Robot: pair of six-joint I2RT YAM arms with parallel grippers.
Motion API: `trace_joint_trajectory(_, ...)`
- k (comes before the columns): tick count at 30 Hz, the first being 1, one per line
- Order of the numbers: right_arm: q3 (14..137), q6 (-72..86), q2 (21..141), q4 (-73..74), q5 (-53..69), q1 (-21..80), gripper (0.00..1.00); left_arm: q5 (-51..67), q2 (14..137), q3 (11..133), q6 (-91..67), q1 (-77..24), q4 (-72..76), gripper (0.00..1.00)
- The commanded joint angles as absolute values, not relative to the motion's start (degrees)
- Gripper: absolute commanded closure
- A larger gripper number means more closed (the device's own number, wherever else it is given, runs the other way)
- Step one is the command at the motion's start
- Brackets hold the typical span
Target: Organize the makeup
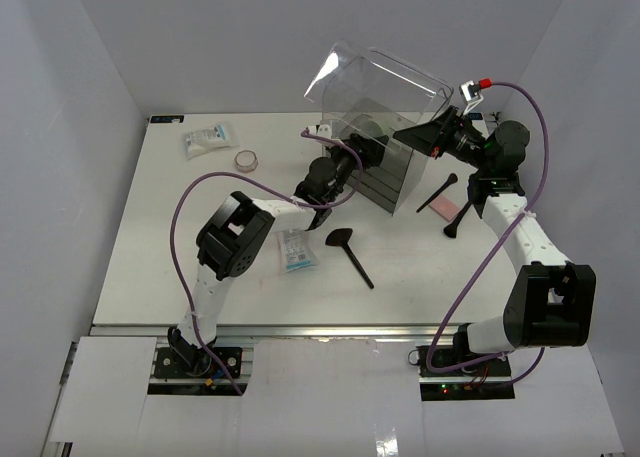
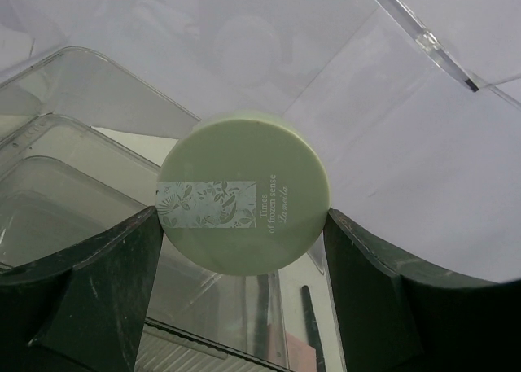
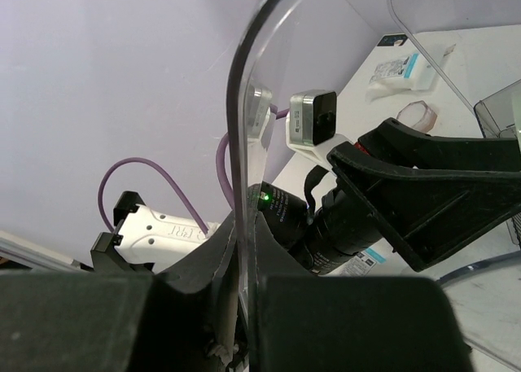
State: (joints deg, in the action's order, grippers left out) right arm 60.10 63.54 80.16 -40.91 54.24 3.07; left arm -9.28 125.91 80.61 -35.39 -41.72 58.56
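Observation:
A pale green round compact sits between the fingers of my left gripper, which is shut on its two sides. That gripper is held inside the open top of the clear box. My right gripper is shut on the edge of the raised clear lid, at the box's right. On the table lie a flat-headed black brush, a white-and-blue packet, another packet and a small round compact. Right of the box are two black brushes and a pink palette.
The clear box has grey drawers and its lid stands tilted up and back. White walls close in the table on the left, back and right. Both arms' purple cables loop over the table.

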Motion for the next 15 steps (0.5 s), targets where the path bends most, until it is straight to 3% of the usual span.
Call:
trace_joint_trajectory(1, 62.9, 64.0, 78.0, -47.7, 57.1, 3.6, 0.92, -11.9, 123.7, 82.3, -33.3, -42.4, 54.2, 0.26)
trace_joint_trajectory(15, 62.6, 62.6, 77.5, -46.2, 57.0, 3.6, 0.92, -9.7, 118.4, 81.7, -32.1, -42.4, 47.5, 0.03)
